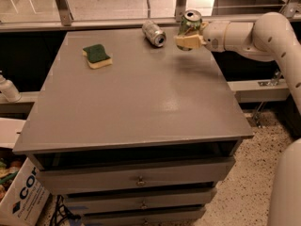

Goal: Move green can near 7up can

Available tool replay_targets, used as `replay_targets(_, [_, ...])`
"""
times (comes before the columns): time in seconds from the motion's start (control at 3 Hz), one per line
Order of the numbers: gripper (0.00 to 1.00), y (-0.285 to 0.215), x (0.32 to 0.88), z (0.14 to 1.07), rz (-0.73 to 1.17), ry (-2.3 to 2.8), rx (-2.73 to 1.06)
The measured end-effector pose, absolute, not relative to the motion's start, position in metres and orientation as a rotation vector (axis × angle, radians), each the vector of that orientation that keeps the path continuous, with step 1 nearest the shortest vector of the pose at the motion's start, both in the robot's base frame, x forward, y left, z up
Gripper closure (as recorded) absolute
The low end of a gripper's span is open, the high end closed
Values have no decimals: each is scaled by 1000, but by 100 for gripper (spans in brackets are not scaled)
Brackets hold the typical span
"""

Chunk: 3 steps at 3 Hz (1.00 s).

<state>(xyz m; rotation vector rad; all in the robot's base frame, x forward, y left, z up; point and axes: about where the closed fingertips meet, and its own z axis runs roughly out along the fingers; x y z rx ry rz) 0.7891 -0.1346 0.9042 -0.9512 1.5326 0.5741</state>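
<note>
The green can (190, 23) is upright, held above the table's far right part by my gripper (188, 40), which is shut on its lower body. My white arm reaches in from the right. The 7up can (154, 33), silver-grey, lies on its side on the far part of the table, a short way left of the green can, its shiny end facing the camera.
A green-topped yellow sponge (97, 55) lies at the far left of the grey table (131, 102). Drawers sit below the tabletop. A white bottle (8, 89) stands left of the table and a cardboard box (19, 201) is on the floor at lower left.
</note>
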Motion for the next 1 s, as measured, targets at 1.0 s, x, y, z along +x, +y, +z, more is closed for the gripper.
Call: replay_targets(1.0, [100,-126,888,895,343,1646,-959])
